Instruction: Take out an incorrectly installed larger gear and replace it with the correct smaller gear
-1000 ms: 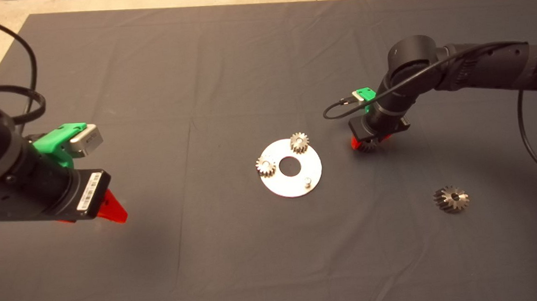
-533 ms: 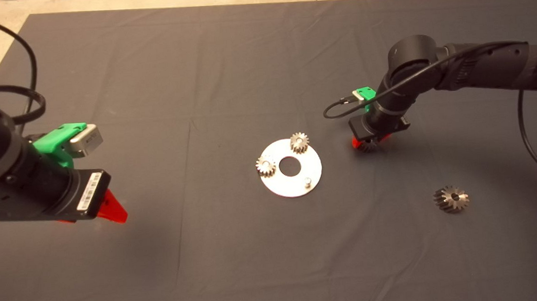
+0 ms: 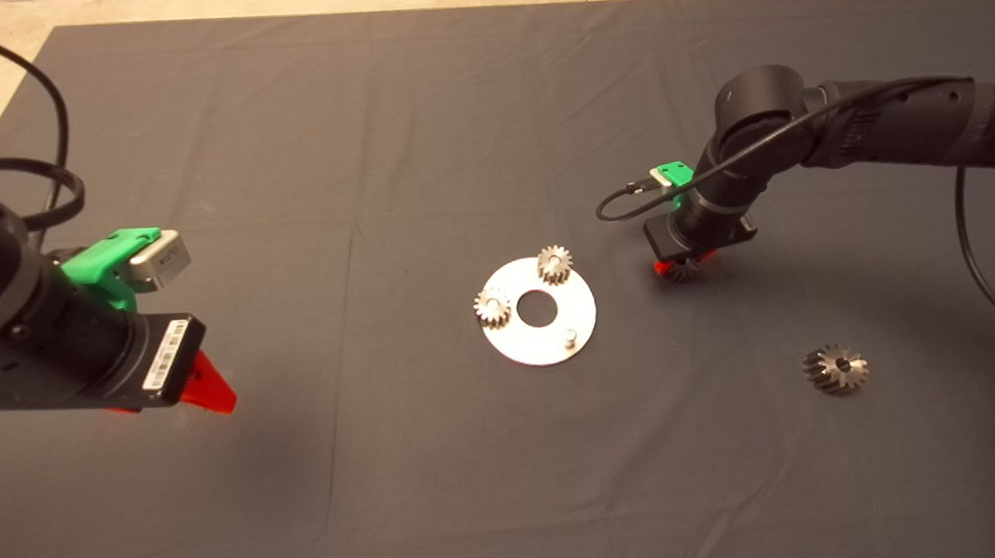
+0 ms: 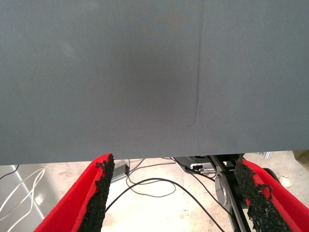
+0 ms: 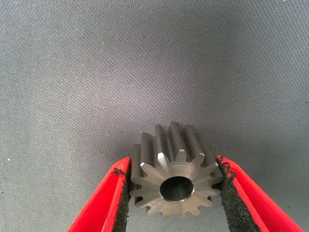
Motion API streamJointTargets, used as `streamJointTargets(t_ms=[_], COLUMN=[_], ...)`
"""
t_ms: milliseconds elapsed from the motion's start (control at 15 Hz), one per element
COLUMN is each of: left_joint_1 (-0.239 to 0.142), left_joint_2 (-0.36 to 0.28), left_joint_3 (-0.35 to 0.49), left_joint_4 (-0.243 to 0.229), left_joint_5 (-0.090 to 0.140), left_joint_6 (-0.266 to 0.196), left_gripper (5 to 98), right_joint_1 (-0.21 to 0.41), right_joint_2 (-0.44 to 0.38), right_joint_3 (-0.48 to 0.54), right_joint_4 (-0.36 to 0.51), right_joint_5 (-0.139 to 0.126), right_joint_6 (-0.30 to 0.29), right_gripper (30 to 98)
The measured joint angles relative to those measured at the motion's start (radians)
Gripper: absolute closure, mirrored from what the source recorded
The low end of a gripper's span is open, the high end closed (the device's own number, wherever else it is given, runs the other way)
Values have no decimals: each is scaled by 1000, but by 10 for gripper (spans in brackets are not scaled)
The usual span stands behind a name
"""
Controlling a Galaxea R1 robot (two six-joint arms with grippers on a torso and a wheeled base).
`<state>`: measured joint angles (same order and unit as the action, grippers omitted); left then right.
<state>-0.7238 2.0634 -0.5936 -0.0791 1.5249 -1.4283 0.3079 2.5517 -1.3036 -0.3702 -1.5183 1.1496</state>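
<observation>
Left gripper hangs over the mat's left side, well apart from the parts, its red fingers spread with nothing between them; beyond the mat edge its wrist view shows cables on a pale floor. Round silver plate lies at mat centre with two pale small gears seated on its upper-left rim and a bare pin at its lower right. Right gripper sits just beside the plate's right edge, low at the mat, pads pressed on both flanks of the smaller gear. Larger gear rests on the mat farther right and nearer the front, apart from everything.
</observation>
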Motion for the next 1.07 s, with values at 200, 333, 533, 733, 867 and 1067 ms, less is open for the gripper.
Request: streamJointTargets(t_ms=[200,333,533,733,867,1067], left_joint_1=[0,0,0,0,0,0], left_joint_2=[0,0,0,0,0,0], left_joint_3=[0,0,0,0,0,0], left_joint_4=[0,0,0,0,0,0], left_joint_5=[0,0,0,0,0,0], left_joint_6=[0,0,0,0,0,0], left_gripper=[401,401,401,401,401,401], right_joint_1=[0,0,0,0,0,0], right_joint_2=[0,0,3,3,6,9], right_joint_3=[0,0,0,0,5,27], right_joint_4=[0,0,-1,-1,-2,-4], right_joint_5=[0,0,-2,-3,-4,3], right_joint_6=[0,0,0,0,1,3], right_gripper=[848,854,870,880,888,890])
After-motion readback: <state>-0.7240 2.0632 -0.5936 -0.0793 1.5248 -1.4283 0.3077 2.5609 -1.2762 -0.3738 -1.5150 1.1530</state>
